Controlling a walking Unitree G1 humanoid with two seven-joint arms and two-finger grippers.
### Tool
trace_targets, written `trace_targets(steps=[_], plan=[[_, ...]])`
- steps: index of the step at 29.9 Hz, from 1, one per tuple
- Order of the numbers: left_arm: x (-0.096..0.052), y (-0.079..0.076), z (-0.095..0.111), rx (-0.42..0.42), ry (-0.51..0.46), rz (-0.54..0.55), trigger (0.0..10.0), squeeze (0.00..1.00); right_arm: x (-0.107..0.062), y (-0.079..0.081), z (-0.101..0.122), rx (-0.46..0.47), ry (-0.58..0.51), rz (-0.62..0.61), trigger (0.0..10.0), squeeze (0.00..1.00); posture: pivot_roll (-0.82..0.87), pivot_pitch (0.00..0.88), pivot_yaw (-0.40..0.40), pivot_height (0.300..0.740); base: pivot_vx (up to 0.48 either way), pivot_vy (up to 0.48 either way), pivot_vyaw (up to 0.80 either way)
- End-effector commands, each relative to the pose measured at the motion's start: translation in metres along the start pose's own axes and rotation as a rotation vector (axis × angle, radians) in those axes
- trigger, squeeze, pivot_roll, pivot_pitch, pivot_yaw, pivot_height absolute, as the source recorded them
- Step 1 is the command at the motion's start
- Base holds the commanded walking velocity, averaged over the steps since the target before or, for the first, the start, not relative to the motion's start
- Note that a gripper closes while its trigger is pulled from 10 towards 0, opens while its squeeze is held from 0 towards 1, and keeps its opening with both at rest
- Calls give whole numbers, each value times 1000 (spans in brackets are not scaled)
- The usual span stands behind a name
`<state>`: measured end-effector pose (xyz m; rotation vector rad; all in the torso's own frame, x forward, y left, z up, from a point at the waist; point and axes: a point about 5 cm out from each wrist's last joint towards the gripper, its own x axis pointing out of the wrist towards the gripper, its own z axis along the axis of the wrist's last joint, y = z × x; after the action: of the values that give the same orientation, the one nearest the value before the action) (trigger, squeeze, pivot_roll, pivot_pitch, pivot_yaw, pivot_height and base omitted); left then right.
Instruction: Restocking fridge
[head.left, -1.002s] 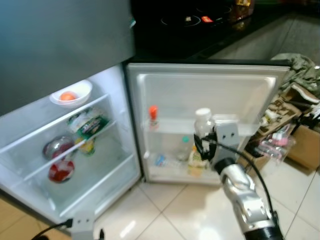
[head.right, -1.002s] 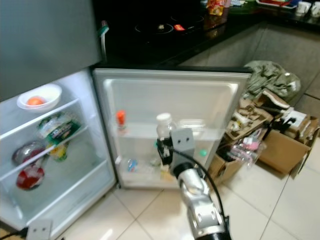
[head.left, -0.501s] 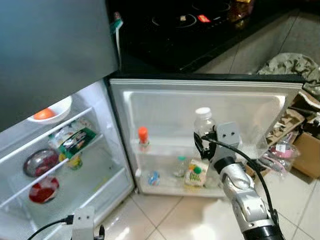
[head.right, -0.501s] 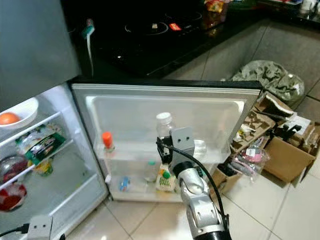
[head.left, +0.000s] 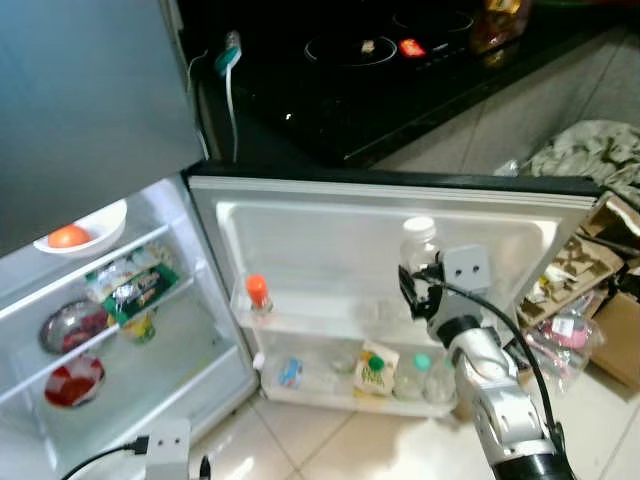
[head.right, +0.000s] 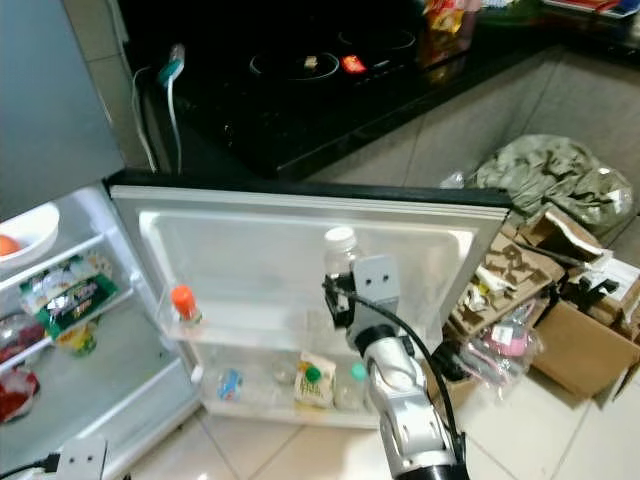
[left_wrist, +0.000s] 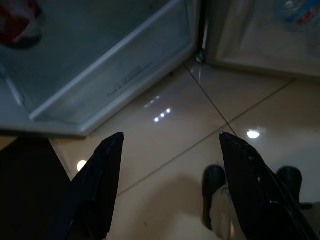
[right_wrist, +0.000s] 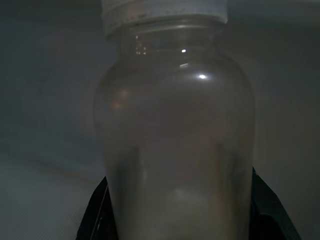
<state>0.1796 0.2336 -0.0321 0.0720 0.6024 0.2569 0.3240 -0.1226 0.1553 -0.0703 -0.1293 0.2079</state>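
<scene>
The fridge stands open, its door (head.left: 330, 215) swung wide towards me. My right gripper (head.left: 424, 292) is shut on a clear bottle with a white cap (head.left: 419, 246), held upright in front of the right part of the upper door shelf (head.left: 330, 318). In the right wrist view the bottle (right_wrist: 175, 140) sits between the two black fingers (right_wrist: 97, 217). An orange-capped bottle (head.left: 257, 293) stands at the left of that shelf. My left gripper (left_wrist: 170, 137) hangs open over the tiled floor by the fridge's lower edge.
The lower door shelf holds a juice carton (head.left: 375, 368), a green-capped bottle (head.left: 421, 372) and a small blue item (head.left: 290, 372). Inside the fridge are a bowl with an orange (head.left: 80, 230), a green packet (head.left: 135, 285) and red dishes (head.left: 72, 378). Cardboard boxes and clutter (head.right: 570, 310) stand on the right.
The whole picture has shifted, so the camera moved: the fridge interior slid left and the door is more central. My right gripper keeps hold of the bottle before the door.
</scene>
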Motion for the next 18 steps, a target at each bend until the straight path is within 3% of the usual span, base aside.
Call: trace_targets(steps=[1, 18], plan=[[-3, 4, -9, 4, 32, 11, 10000, 0, -1, 2, -1, 7, 0, 5, 10000, 0, -69, 176, -1, 710, 0, 0, 0], [-3, 6, -11, -22, 49, 22, 10000, 0, -4, 16, 1, 32, -9, 102, 10000, 0, -70, 176, -3, 710, 0, 0, 0]])
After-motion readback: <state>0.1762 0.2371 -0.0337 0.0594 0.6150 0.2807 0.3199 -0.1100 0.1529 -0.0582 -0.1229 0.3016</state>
